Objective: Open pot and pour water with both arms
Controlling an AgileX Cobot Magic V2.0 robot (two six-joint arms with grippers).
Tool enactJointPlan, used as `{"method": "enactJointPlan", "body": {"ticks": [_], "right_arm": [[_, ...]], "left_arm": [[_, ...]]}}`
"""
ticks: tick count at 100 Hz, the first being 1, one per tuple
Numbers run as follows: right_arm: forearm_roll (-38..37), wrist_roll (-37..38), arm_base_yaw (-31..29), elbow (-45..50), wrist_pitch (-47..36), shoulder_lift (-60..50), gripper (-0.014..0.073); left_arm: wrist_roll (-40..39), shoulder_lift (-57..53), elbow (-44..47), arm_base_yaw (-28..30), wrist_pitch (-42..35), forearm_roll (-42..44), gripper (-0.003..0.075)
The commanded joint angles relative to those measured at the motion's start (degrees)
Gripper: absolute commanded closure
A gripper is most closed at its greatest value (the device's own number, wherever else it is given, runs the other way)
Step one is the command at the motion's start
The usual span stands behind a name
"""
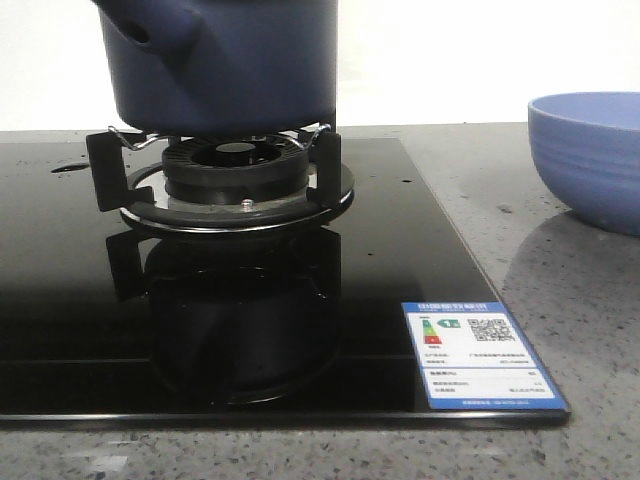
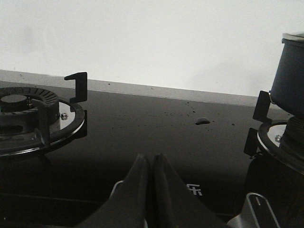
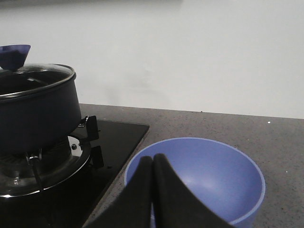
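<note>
Black glass cooktop [image 1: 400,250] set into a grey speckled countertop [image 1: 570,300], bearing a black gas burner [image 1: 235,165] ringed by a pan support [image 1: 325,170], with a blue-bordered energy label [image 1: 480,355] stuck at its near right corner; a periwinkle-blue bowl [image 1: 590,155] stands on the countertop to the right, well apart from the burner and just beside the glass edge in the right wrist view. A second burner [image 2: 28,114] with its own support sits at the other end of the glass, with droplets [image 2: 202,120] lying between the two, and a plain white wall [image 2: 152,38] rises behind
</note>
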Motion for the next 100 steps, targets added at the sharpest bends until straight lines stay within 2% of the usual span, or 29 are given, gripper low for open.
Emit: {"method": "enactJointPlan", "body": {"ticks": [1,49,58,66,71,74,78,82,83,86,91,100], "right_arm": [[1.8,-0.5,-0.5,-1.4,-1.2,0.4,0.0655],[1.8,-0.5,-0.5,-1.4,-1.2,0.4,0.0655],[1.9,-0.5,-0.5,-1.4,-3.5,0.4,0.0655],[0.7,3.4,-0.5,-1.8,-5.0,0.5,0.0655],[-6.1,10.5,-0.5,-2.5,-5.4,0.7,0.0655],[-13.9,17.0,-0.5,-3.0,-5.7,1.0,0.0655],[-23.0,28.5,-0.5,-3.7,-6.6,1.3,0.0655],[-36.4,42.6,-0.5,-4.2,-7.5,1.8,0.0655],[-38.3,42.6,-0.5,-4.3,-7.7,1.9,0.0655],[-45.5,52.0,-0.5,-4.5,-8.4,2.2,0.0655],[-56.9,63.0,-0.5,-4.5,-9.9,2.4,0.0655],[-73.2,76.2,-0.5,-4.5,-11.1,2.4,0.0655]], "left_arm": [[-0.6,-1.6,1.9,-0.4,-4.5,-0.6,0.0741],[-0.6,-1.6,1.9,-0.4,-4.5,-0.6,0.0741],[-0.6,-1.6,1.9,-0.4,-4.5,-0.6,0.0741],[-0.6,-1.6,1.9,-0.4,-4.5,-0.6,0.0741],[-0.6,-1.6,1.9,-0.4,-4.5,-0.6,0.0741],[-0.6,-1.6,1.9,-0.4,-4.5,-0.6,0.0741],[-0.6,-1.6,1.9,-0.4,-4.5,-0.6,0.0741],[-0.6,-1.6,1.9,-0.4,-4.5,-0.6,0.0741],[-0.6,-1.6,1.9,-0.4,-4.5,-0.6,0.0741],[-0.6,-1.6,1.9,-0.4,-4.5,-0.6,0.0741],[-0.6,-1.6,1.9,-0.4,-4.5,-0.6,0.0741],[-0.6,-1.6,1.9,-0.4,-4.5,-0.6,0.0741]]}}
